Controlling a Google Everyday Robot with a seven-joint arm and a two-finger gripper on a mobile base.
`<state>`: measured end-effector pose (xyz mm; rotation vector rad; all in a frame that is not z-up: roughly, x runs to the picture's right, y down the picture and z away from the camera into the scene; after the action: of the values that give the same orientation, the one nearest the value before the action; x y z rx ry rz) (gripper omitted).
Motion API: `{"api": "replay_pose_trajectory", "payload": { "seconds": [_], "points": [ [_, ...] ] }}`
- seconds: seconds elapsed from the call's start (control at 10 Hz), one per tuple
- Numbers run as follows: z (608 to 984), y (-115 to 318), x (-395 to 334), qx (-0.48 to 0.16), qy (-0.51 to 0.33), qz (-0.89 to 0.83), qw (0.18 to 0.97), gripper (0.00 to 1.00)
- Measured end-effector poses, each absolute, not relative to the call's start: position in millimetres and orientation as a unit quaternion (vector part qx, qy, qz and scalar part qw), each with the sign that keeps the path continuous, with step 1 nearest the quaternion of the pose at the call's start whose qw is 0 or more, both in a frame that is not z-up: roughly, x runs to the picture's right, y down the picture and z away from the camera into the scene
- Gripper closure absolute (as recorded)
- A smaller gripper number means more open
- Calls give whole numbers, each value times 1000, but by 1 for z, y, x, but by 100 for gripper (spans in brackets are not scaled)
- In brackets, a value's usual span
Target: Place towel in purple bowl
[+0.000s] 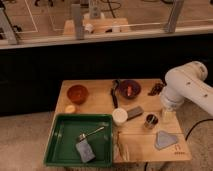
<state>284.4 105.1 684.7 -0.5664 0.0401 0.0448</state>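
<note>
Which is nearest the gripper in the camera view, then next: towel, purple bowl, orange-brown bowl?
The gripper hangs over the right side of the table.
1. towel, just in front of it, near the front right corner
2. purple bowl, back centre
3. orange-brown bowl, back left

Right side: smooth white arm (189, 86), fat rounded links, thin dark cable (199, 127) beside it; pale gripper (167, 114) below, over the wooden table (97, 107), jaws apart.
</note>
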Motion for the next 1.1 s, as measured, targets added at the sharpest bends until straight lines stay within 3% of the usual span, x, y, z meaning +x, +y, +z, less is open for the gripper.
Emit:
{"api": "replay_pose_trajectory", "payload": {
  "seconds": [1.1],
  "points": [
    [682, 106, 285, -274, 5, 27, 961, 20]
  ]
}}
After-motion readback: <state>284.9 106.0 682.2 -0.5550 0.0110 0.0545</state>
